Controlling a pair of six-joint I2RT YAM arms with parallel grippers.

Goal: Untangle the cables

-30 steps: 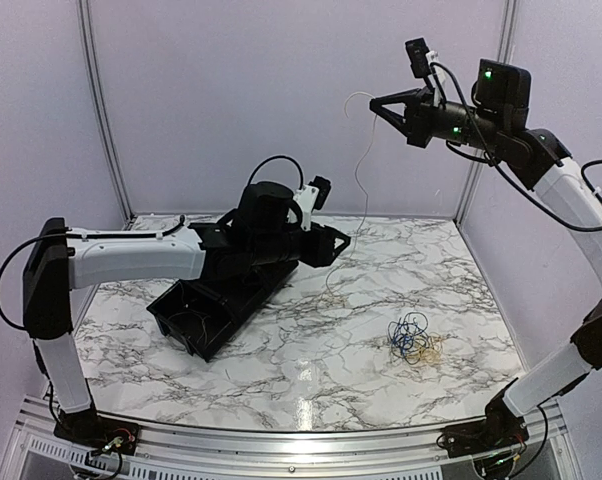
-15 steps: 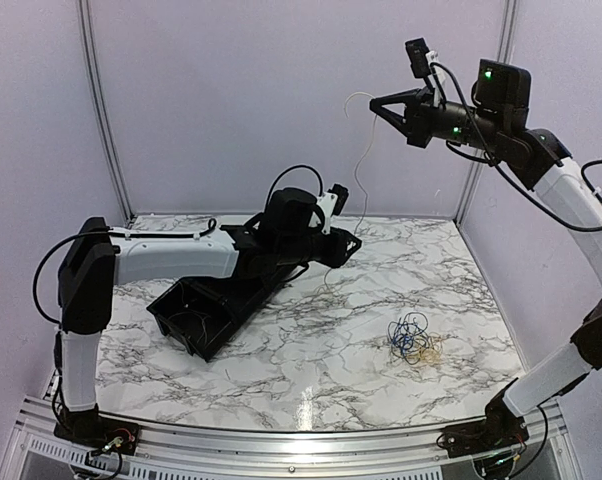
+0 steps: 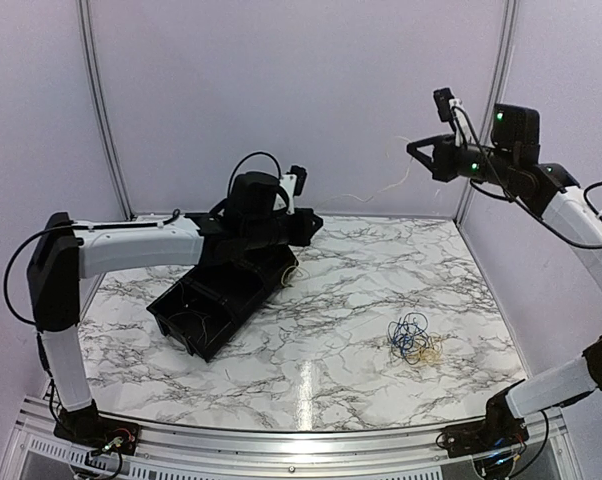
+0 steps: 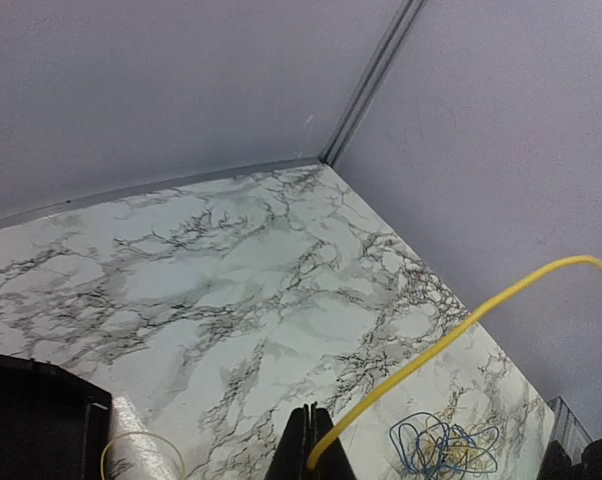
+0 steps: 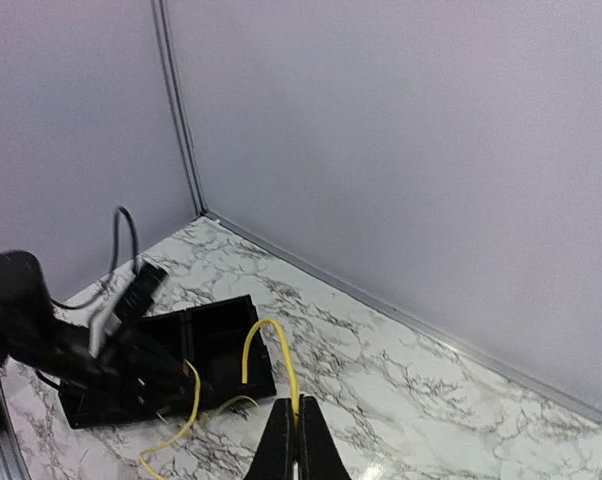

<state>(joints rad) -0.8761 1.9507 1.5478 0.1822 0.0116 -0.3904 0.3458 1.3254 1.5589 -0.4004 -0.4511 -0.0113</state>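
One yellow cable [image 3: 381, 191] runs in the air between both grippers. My left gripper [image 3: 315, 224] is shut on it just past the far end of the black tray; in the left wrist view the strand [image 4: 451, 335] leaves the closed jaws [image 4: 312, 443] up to the right. High at the back right, my right gripper [image 3: 417, 155] is shut on the other end, which curls past its jaws [image 5: 294, 430] as a yellow arch [image 5: 271, 335]. The rest of the cables lie in a small blue, yellow and whitish tangle [image 3: 413, 340] on the marble at the right, also seen from the left wrist [image 4: 443, 446].
A black compartment tray [image 3: 216, 300] lies on the marble table [image 3: 331, 330] under the left arm, with a slack loop of yellow strand [image 3: 291, 270] at its far end. Pale walls enclose the back and sides. A metal rail [image 3: 281, 440] runs along the near edge.
My left gripper has closed on the yellow cable and drawn back to the left. The right gripper moved right and lower. The cable, hanging down before, now spans between them.
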